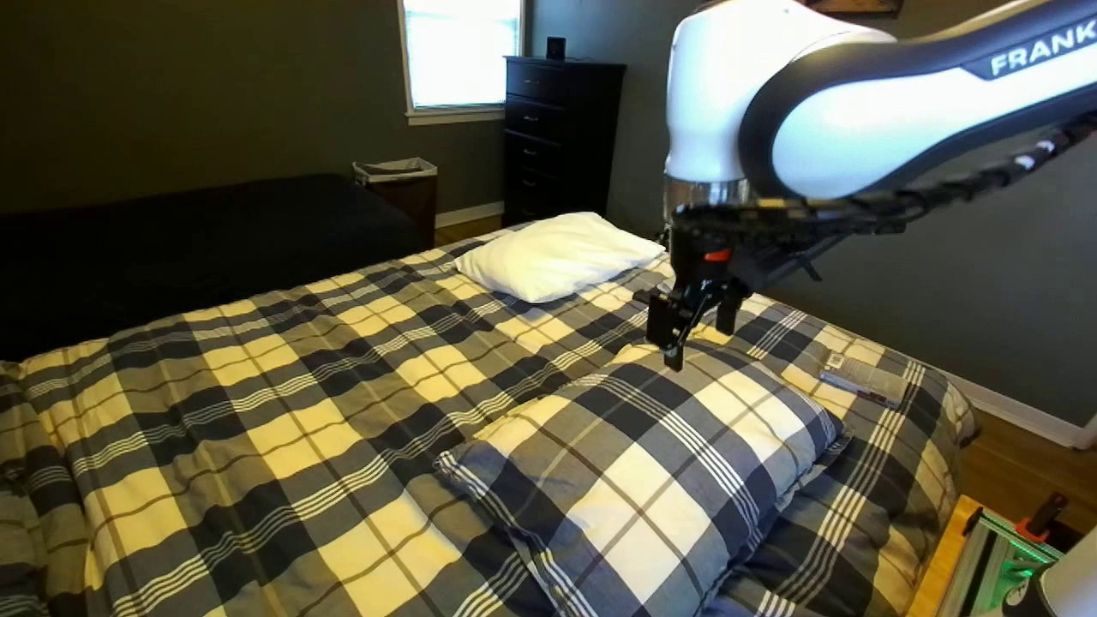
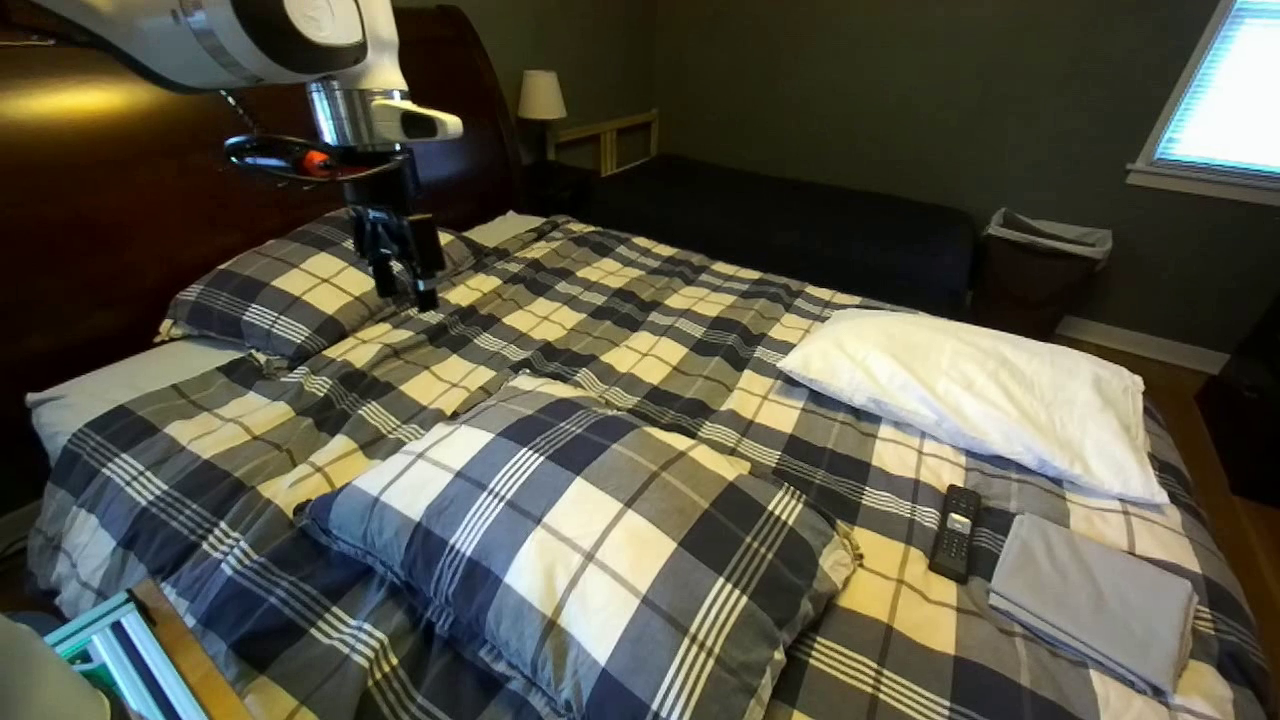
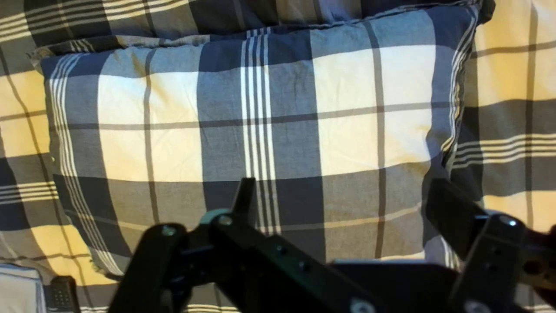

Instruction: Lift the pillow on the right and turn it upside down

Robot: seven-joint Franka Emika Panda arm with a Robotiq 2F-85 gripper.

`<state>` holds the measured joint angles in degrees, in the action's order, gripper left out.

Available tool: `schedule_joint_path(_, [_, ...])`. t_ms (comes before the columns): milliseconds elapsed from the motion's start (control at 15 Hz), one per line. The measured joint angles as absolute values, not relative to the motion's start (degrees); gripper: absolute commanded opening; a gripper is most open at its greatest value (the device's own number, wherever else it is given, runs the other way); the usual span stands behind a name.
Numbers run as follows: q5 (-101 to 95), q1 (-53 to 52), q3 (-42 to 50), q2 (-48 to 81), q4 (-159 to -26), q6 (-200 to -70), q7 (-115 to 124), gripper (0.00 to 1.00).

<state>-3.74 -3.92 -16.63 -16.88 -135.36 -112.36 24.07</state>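
The navy, grey and white plaid pillow lies on the bed, puffed up and flat side down, in both exterior views [image 1: 634, 480] [image 2: 590, 530]. It fills most of the wrist view [image 3: 260, 126]. My black gripper points down and hangs above the bed in both exterior views [image 1: 701, 338] [image 2: 406, 290]. In the wrist view the gripper [image 3: 343, 191] has its fingers wide apart with nothing between them. The fingers overlap the lower right part of the pillow there and hide some of its lower edge. No contact with the pillow shows.
A plain white pillow [image 1: 557, 257] lies on the plaid bedspread [image 1: 300, 428]. A black handset [image 2: 957, 530] and folded grey cloth [image 2: 1090, 600] lie beside the plaid pillow. Another plaid pillow [image 2: 310, 285] rests near the wooden headboard [image 2: 60, 200]. The robot's stand [image 2: 130, 650] is beside the bed.
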Motion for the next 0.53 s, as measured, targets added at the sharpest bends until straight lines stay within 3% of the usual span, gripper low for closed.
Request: schedule_joint_path(533, [-27.39,-11.28,-24.04,0.7,-132.6,-114.66,42.65,1.0])
